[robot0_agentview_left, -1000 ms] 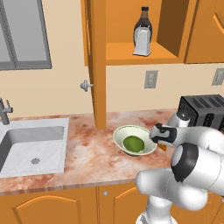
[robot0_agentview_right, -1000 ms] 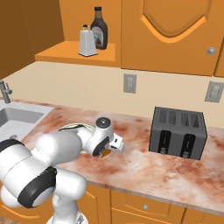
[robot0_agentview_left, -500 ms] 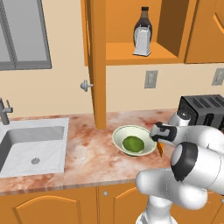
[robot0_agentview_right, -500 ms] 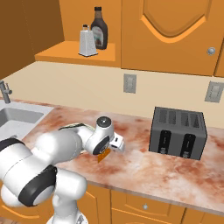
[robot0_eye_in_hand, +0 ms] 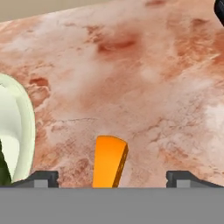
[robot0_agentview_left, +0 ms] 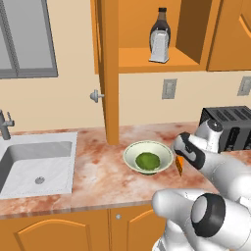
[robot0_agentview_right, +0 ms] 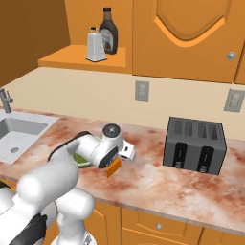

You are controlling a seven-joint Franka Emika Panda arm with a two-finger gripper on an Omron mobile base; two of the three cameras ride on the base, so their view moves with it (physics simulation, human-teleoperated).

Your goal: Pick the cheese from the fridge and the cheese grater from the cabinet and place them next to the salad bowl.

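The cheese (robot0_eye_in_hand: 109,162), a thin orange wedge, stands on edge on the marbled counter just right of the salad bowl (robot0_agentview_left: 129,156). My gripper (robot0_eye_in_hand: 112,177) is open, its fingertips wide apart on either side of the cheese (robot0_agentview_left: 180,165) and not touching it. The bowl's pale rim (robot0_eye_in_hand: 26,127) lies close to my left fingertip. From the right base view the cheese (robot0_agentview_right: 113,168) sits under my gripper (robot0_agentview_right: 119,160). The silver cheese grater (robot0_agentview_left: 158,46) stands on the shelf of the open cabinet (robot0_agentview_left: 142,62), also seen as grater (robot0_agentview_right: 96,46). The fridge is out of view.
A dark brown bottle (robot0_agentview_left: 161,24) stands behind the grater. The cabinet door (robot0_agentview_left: 109,73) hangs open down to the counter, left of the bowl. A black toaster (robot0_agentview_right: 194,143) sits to the right, and a sink (robot0_agentview_left: 34,164) to the left.
The jaws have gone from shut on the cheese to wide open, letting it go beside the bowl. The hand has hardly moved.
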